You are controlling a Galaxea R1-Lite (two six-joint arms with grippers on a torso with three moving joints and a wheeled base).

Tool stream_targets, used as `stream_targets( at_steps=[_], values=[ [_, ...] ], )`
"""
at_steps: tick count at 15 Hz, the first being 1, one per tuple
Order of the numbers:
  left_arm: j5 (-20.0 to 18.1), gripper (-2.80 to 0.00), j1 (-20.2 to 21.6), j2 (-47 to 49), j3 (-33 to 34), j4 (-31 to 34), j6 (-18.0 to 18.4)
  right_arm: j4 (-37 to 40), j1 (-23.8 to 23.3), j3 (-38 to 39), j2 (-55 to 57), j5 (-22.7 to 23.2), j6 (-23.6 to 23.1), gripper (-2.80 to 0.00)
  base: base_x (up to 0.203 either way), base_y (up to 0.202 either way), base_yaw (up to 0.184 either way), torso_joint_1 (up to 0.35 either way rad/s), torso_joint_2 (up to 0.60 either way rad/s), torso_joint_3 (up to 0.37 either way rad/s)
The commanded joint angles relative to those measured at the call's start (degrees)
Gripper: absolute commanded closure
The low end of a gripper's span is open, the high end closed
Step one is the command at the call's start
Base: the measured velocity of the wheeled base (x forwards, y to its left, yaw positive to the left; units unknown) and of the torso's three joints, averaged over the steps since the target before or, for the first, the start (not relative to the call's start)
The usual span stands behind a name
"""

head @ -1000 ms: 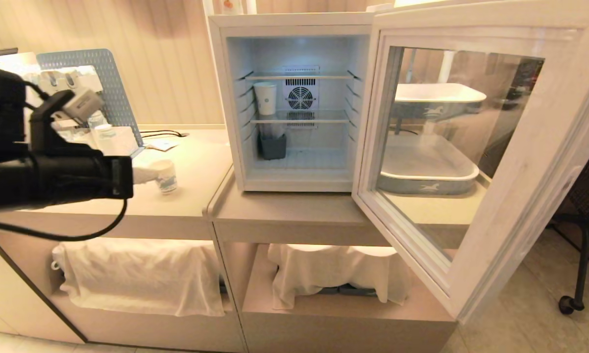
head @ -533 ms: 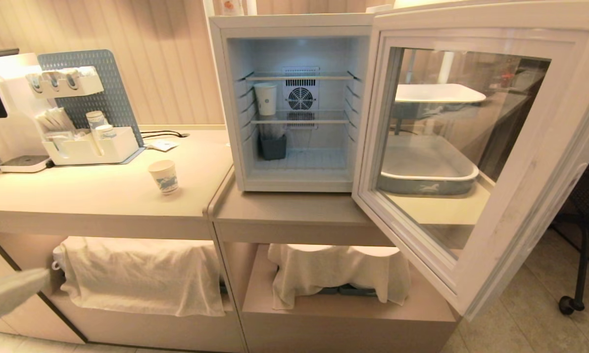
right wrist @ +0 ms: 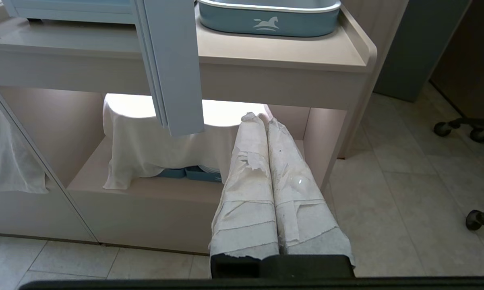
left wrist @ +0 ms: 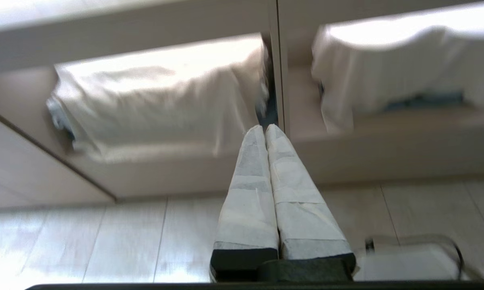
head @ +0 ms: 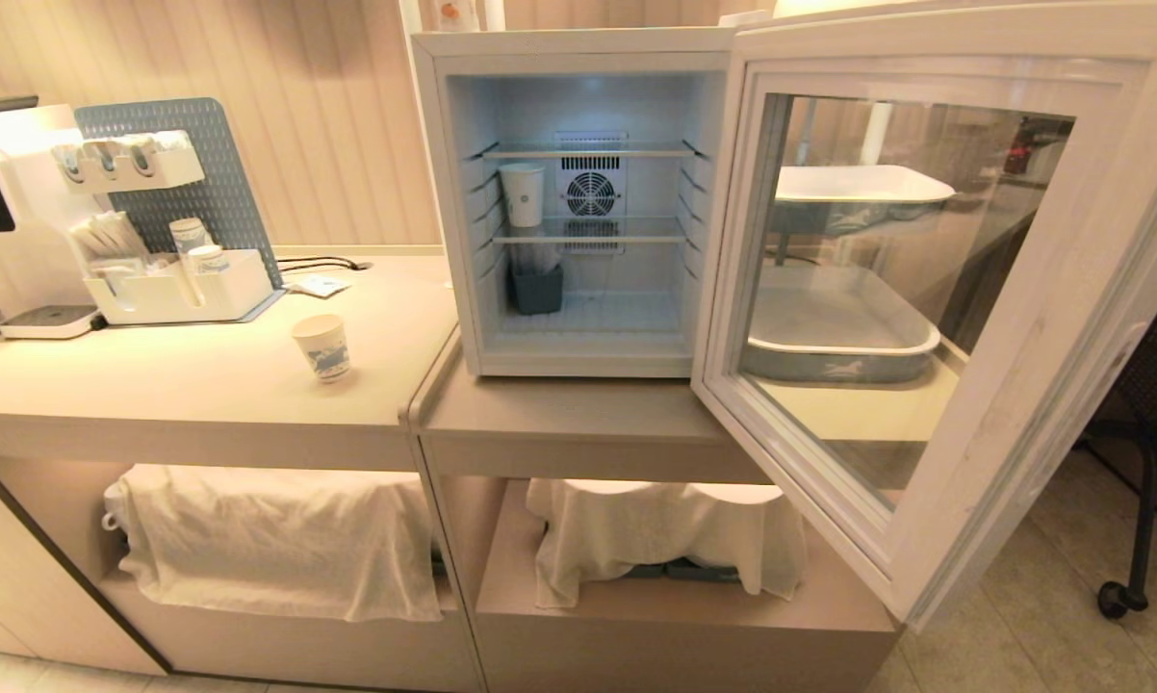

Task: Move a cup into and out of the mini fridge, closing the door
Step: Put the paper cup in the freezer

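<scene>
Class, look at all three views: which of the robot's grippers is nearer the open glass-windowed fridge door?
Right. The right gripper, shut, sits low just beside the bottom corner of the white-framed glass door. The left gripper, shut, points at the cloth-covered shelf under the counter, door out of its view.

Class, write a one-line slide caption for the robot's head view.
Mini fridge with its door swung wide open; a printed paper cup stands on the counter to its left, no arm in view.

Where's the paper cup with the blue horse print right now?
In the head view, the cup stands upright on the counter, left of the open mini fridge and in front of the white organizer tray.
</scene>
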Motion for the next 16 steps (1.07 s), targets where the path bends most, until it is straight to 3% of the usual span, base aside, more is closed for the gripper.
stream_targets(
  at_steps=[1,6,16],
  values=[
    [-0.2,0.00,0.0,-2.7,3.0,-5.1,-0.3,0.0,0.0,0.0,0.0,0.0,-0.1,0.00,0.000,0.000,0.000,0.000,0.00,0.000],
    [-2.3,0.00,1.1,-14.7,3.4,0.9,-1.1,0.0,0.0,0.0,0.0,0.0,-0.1,0.00,0.000,0.000,0.000,0.000,0.00,0.000],
    [-2.0,0.00,1.1,-14.4,3.5,1.5,-3.0,0.0,0.0,0.0,0.0,0.0,-0.1,0.00,0.000,0.000,0.000,0.000,0.00,0.000]
  ],
)
